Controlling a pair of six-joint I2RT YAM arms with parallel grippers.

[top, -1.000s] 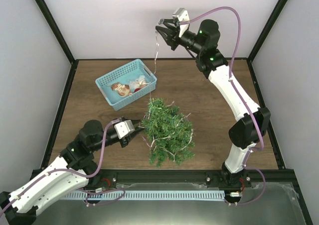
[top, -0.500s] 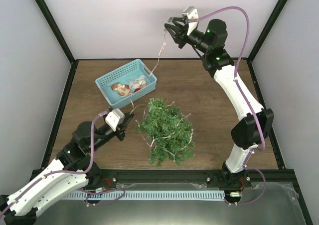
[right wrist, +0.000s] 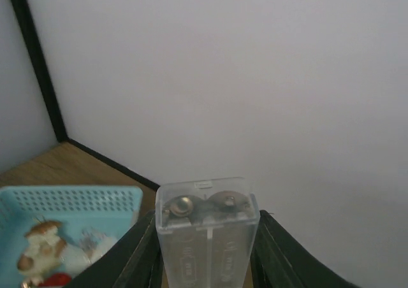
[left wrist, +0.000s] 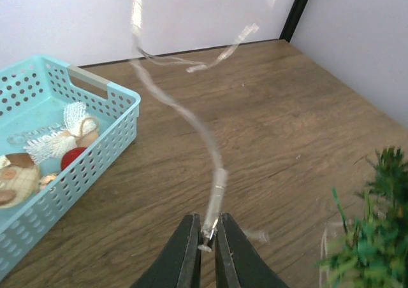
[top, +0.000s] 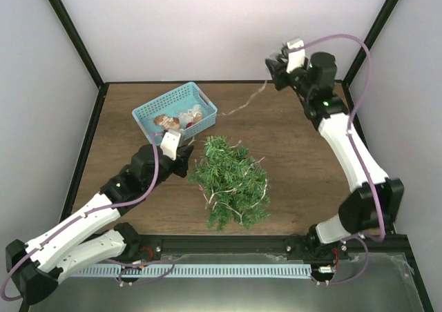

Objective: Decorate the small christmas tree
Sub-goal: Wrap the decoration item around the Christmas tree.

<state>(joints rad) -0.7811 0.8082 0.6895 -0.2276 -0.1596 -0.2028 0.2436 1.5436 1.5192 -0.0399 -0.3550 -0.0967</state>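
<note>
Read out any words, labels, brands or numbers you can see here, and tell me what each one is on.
Nothing here reads clearly enough to quote.
Clear battery case, held by the right gripper: small moulded marks, too small to read.
Light-blue basket: faint pale lettering on something inside, too blurred to read.
Silvery strand in the left gripper: no lettering.

Tree (left wrist: pixel 373 250) cut off at R edge, blurry. Strand (left wrist: pixel 218 183) motion-blurred. Basket (left wrist: pixel 89 167) cropped L. Battery box (right wrist: pixel 207 237) cropped at btm.
</note>
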